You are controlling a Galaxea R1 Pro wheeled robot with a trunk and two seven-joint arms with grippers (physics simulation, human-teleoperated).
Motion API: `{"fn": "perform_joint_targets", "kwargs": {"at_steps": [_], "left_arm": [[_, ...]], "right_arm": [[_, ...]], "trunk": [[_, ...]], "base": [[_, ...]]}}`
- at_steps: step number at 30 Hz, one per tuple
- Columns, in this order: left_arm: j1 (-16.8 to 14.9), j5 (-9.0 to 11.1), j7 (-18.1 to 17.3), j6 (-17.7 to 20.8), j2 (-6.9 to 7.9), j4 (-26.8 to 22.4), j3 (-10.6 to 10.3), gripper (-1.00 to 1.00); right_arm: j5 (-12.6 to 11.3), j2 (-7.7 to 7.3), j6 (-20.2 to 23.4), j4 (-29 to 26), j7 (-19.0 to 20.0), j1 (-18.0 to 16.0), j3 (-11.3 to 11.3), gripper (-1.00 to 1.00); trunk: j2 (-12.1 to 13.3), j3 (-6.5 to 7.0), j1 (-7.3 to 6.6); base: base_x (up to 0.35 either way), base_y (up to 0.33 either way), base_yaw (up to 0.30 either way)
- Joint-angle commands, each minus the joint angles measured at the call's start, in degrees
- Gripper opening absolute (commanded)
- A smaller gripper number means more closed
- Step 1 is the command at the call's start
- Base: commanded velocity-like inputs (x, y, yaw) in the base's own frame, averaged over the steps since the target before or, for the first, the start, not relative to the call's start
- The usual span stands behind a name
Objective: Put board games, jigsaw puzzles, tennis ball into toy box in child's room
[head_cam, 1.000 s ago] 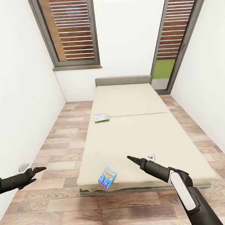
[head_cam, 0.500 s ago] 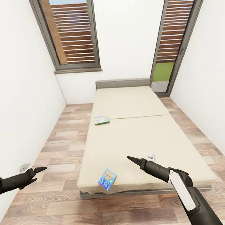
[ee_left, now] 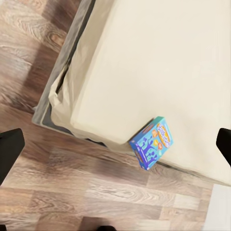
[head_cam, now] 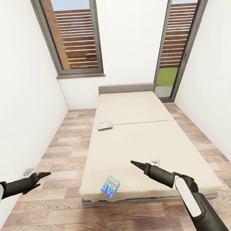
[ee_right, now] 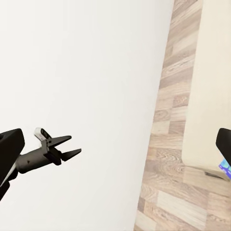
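From the head view, both board games lie on the bed: the blue game box near the foot edge, the green-white game box farther up. Your left pincer and right pincer carry nothing.

Left wrist view: the blue box sits at the mattress edge.

Right wrist view: your left pincer's jaws stand apart; the right's I cannot tell.

You have yet to pick up either game.

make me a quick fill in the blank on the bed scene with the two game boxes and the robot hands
1. Both board games lie on the beige ____.
2. The blue board game sits at the bed's ____ end, nearest the robot.
3. The green-edged board game lies near the bed's ____ edge in the head view.
4. The right hand holds ____.

Missing words: bed; foot; left; nothing
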Motion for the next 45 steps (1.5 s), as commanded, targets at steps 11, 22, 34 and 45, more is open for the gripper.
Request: {"fn": "perform_joint_targets", "kwargs": {"at_steps": [11, 22, 34, 45], "left_arm": [[0.0, 0.2, -0.2, 0.5, -0.01, 0.0, -0.6, 1.00], [0.0, 0.2, -0.6, 0.4, 0.05, 0.0, -0.6, 1.00], [-0.1, 0.3, -0.5, 0.4, 0.06, 0.0, -0.6, 1.00], [-0.1, 0.3, -0.3, 0.5, -0.09, 0.0, -0.7, 1.00]], "right_arm": [[0.2, 0.16, -0.1, 0.9, -0.1, 0.1, 0.0, 1.00], [0.4, 0.12, -3.7, 2.8, -0.1, 0.1, 0.3, 1.00], [0.4, 0.12, -3.8, 2.9, -0.1, 0.1, 0.3, 1.00], [0.3, 0.12, -3.8, 2.9, -0.1, 0.1, 0.3, 1.00]], "trunk": [[0.0, 0.99, 0.01], [0.0, 2.03, 0.01], [0.0, 3.17, 0.01], [0.0, 4.22, 0.01]], "base": [[0.000, 0.000, 0.000], [0.000, 0.000, 0.000], [0.000, 0.000, 0.000], [0.000, 0.000, 0.000]]}}
